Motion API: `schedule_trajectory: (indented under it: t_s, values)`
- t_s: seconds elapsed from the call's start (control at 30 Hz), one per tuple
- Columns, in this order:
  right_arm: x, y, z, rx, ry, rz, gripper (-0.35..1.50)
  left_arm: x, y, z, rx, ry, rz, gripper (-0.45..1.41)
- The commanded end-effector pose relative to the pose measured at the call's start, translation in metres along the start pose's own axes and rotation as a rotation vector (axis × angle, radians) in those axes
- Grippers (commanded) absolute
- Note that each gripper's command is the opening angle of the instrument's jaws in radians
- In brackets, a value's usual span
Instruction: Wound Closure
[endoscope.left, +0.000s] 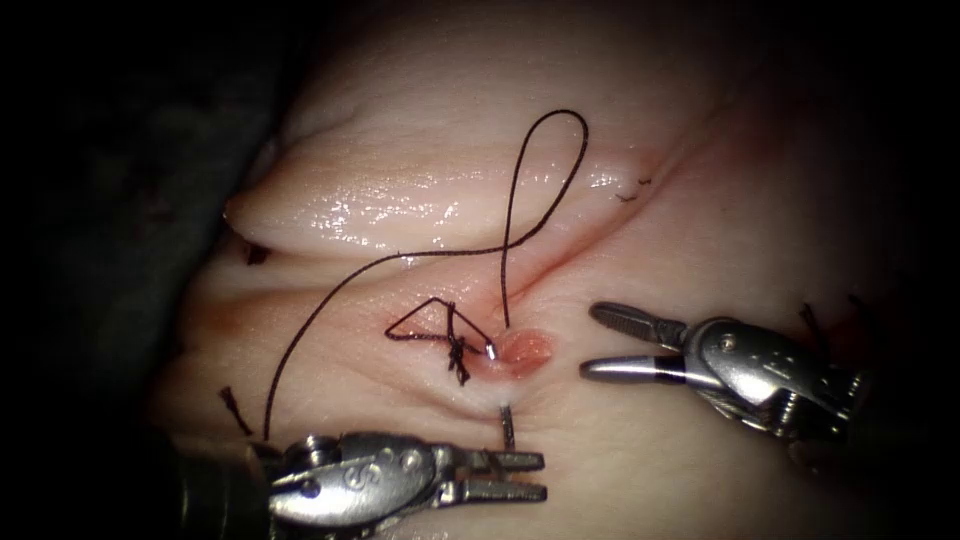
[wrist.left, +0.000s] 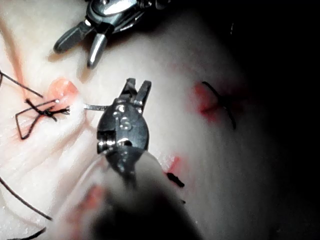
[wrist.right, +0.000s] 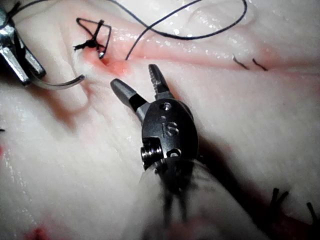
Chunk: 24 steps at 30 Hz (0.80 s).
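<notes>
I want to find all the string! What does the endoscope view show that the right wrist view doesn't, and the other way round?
Endoscope view: the whole thread loop, trailing down beside the left hand, which is open and holds nothing, with the needle just above it.

Right wrist view: the needle's bare end seen from the side, as a long curve.

Both: the knot, the needle in the tissue with both ends sticking out, and the right hand, open and holding nothing, right of the cut.

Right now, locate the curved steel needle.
The curved steel needle is in the tissue below the cut, one end by the knot, the other beside the open left gripper.
</notes>
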Motion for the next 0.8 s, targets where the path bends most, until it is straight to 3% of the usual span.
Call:
schedule_trajectory:
  t_s: [0.03, 0.17, 0.23, 0.47, 0.8]
  values:
    - [-0.0004, -0.0007, 0.0012, 0.012, 0.004, -0.021, 0.88, -0.0005, 0.0003, 0.0004, -0.011, 0.011, -0.013, -0.45]
    - [-0.0001, -0.0021, 0.0022, 0.035, 0.003, -0.088, 0.98, 0.0005, 0.0017, -0.0006, -0.048, 0.064, -0.062, -0.45]
    - [0.0002, -0.0031, 0.003, 0.05, 0.005, -0.162, 1.04, 0.0015, 0.0027, -0.0014, -0.069, 0.134, -0.106, -0.45]
    - [0.0006, -0.0045, 0.0044, 0.06, 0.019, -0.272, 1.03, 0.0036, 0.0046, -0.0031, -0.119, 0.223, -0.148, -0.45]
    - [0.0011, -0.0046, 0.0058, 0.043, 0.018, -0.32, 0.98, 0.0064, 0.0082, -0.0035, -0.191, 0.25, -0.157, -0.45]
